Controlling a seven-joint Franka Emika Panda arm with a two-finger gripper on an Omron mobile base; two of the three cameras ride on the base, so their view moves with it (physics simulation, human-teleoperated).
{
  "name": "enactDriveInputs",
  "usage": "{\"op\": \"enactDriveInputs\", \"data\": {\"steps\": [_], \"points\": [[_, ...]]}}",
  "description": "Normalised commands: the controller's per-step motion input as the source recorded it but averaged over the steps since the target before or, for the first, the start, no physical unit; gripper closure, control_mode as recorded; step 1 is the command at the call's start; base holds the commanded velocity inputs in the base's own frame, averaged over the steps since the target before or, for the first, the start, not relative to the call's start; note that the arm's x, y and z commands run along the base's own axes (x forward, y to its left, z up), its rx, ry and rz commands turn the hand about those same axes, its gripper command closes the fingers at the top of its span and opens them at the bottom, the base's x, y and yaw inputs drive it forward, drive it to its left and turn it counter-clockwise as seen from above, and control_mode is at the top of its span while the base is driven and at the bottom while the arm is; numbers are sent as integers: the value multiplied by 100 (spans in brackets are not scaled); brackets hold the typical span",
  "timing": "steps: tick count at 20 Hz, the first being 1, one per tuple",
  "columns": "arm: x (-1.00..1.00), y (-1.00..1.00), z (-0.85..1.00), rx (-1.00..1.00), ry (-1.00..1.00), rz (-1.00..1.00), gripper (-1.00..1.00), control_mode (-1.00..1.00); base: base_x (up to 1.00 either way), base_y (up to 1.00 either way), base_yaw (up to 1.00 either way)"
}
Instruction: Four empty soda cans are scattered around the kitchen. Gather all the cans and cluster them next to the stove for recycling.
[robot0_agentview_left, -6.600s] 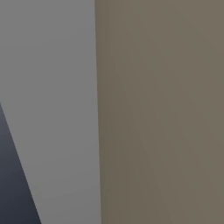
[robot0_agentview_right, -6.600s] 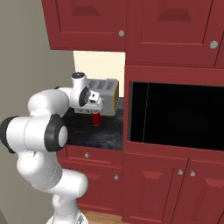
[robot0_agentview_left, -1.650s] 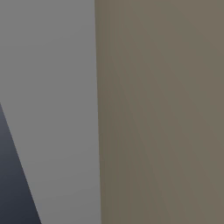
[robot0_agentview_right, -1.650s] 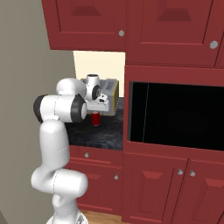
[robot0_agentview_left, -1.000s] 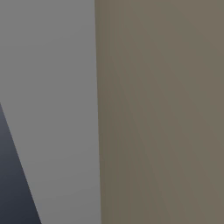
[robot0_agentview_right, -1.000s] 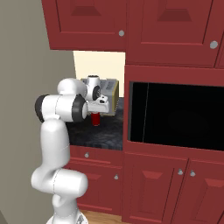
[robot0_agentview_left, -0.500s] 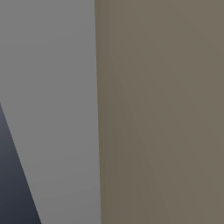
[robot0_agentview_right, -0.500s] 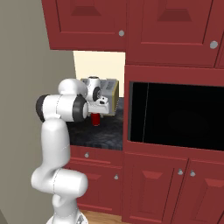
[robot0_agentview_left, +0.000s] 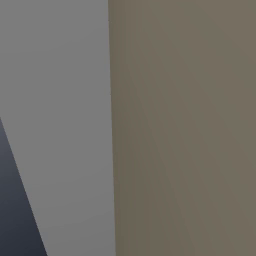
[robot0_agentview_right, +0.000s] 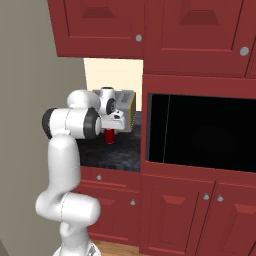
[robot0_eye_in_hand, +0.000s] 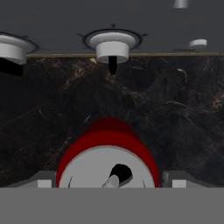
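The red soda can (robot0_eye_in_hand: 107, 164) stands between the gripper (robot0_eye_in_hand: 107, 183) fingers, grip unclear.

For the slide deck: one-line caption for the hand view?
Looking straight down on a red soda can upright on black marbled countertop, claw fingertips flanking it, an appliance's round knobs beyond.

A home kitchen. Dark red cabinets (robot0_agentview_right: 190, 30) hang at twelve o'clock, with matching cupboards (robot0_agentview_right: 175, 210) below. A black glass-door oven (robot0_agentview_right: 200, 132) sits at three o'clock. A black marbled countertop (robot0_agentview_right: 112, 155) holds a toaster-like appliance (robot0_agentview_right: 125, 107) before a cream wall (robot0_agentview_right: 112, 75).
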Motion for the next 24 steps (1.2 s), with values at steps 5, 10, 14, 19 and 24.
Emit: {"op": "enactDriveInputs", "data": {"steps": [5, 10, 14, 19, 24], "points": [[-38, 0, -12, 0, -2, -3, 100, -100, 0, 0, 0], [-28, -1, -11, -1, -5, -5, 100, -100, 0, 0, 0], [-38, -12, 2, -6, -7, -3, 100, -100, 0, 0, 0], [-36, -17, 24, -2, -1, -2, 100, -100, 0, 0, 0], [-40, -14, 27, 0, 0, -2, 100, -100, 0, 0, 0]]}}
